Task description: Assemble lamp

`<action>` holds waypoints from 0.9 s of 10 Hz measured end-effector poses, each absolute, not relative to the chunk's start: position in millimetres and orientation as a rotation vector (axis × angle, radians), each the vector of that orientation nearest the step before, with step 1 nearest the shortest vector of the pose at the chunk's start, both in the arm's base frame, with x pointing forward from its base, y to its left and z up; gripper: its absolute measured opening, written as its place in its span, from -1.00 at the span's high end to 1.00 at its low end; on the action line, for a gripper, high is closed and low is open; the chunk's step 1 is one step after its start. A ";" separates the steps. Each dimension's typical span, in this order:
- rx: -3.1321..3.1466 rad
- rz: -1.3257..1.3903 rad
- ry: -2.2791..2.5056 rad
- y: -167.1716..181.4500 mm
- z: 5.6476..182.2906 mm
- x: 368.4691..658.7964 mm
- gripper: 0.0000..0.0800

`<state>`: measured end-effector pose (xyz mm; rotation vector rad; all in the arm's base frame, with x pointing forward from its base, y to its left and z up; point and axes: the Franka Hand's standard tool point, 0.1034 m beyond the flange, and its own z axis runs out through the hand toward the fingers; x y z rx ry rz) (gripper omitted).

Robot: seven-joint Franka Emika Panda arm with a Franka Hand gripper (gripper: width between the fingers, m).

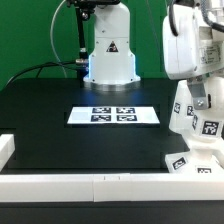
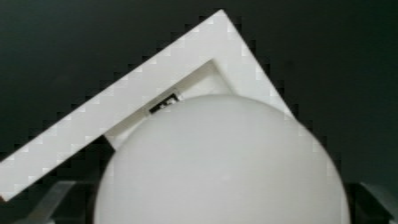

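My gripper (image 1: 200,97) hangs at the exterior view's right, shut on the white, rounded, tagged bulb (image 1: 193,118). In the wrist view the bulb (image 2: 214,150) fills the lower middle as a smooth white dome. The dark fingers (image 2: 39,200) press on both its sides, so my gripper (image 2: 210,208) is closed on it. The flat square base (image 1: 188,161) lies right under the bulb by the front rail. One of its corners (image 2: 199,55) shows behind the bulb in the wrist view. I cannot tell if bulb and base touch. The shade stands behind the bulb in the exterior view.
The marker board (image 1: 113,115) lies mid-table on the black mat. The robot's white pedestal (image 1: 109,50) stands behind it. A long white border rail (image 1: 80,185) runs along the front edge, with a raised end block (image 1: 6,148) at the exterior view's left.
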<state>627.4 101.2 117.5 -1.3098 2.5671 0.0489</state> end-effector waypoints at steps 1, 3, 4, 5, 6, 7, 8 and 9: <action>-1.291 0.056 2.573 100.9 117.0 627.3 -0.44; -1.286 0.054 2.574 98.8 116.4 626.8 -0.44; -1.284 0.055 2.581 95.4 115.0 625.4 -0.44; -1.321 0.050 2.564 95.9 114.8 624.8 -0.44; -1.352 0.045 2.546 95.9 115.2 624.9 -0.44; -1.385 0.041 2.529 95.9 114.6 624.8 -0.44; -1.520 0.018 2.452 95.6 114.9 624.8 -0.60; -1.727 -0.008 2.311 96.3 115.4 624.3 -0.72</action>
